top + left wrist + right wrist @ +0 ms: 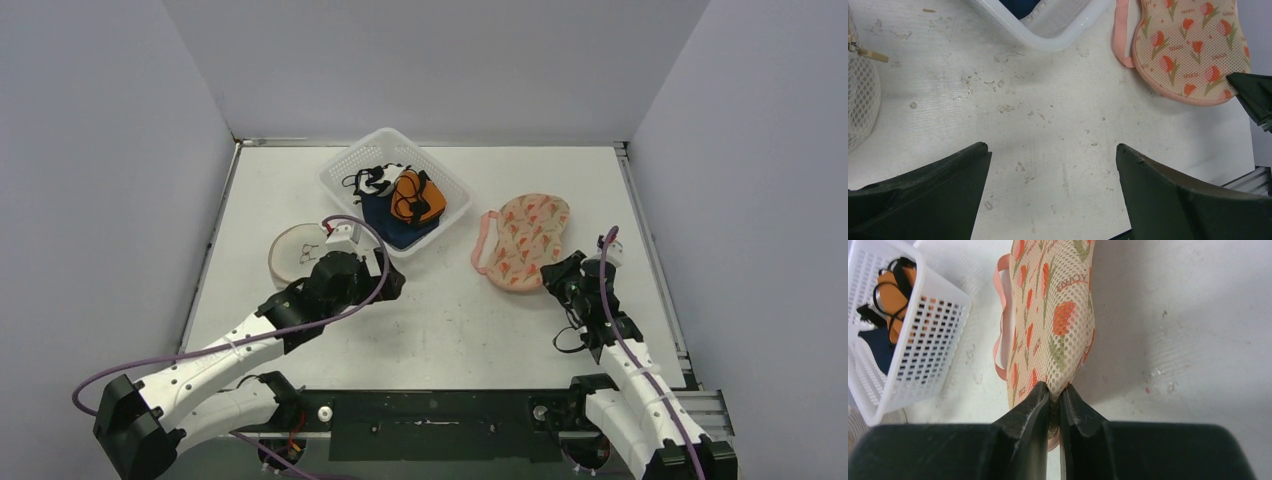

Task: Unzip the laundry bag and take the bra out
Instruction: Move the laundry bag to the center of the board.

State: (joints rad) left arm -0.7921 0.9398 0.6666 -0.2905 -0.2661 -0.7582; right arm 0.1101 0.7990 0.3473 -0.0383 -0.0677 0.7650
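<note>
The laundry bag (pixel 525 240) is a beige mesh pouch with orange tulips and pink trim, its near edge held up over the table's right side. It also shows in the left wrist view (pixel 1193 50) and in the right wrist view (pixel 1053 315). My right gripper (pixel 1055 390) is shut on the bag's near edge, and the mesh bunches between its jaws; from above it sits at the bag's lower right (pixel 555 275). My left gripper (pixel 1050 146) hangs open over bare table left of the bag (pixel 385 285), holding nothing. The bra is hidden.
A white perforated basket (pixel 350 155) with orange, blue and black-and-white garments stands at the back middle (pixel 923 355). A round white mesh bag (pixel 290 250) lies left of my left arm (pixel 860 100). Grey walls close in the table's sides.
</note>
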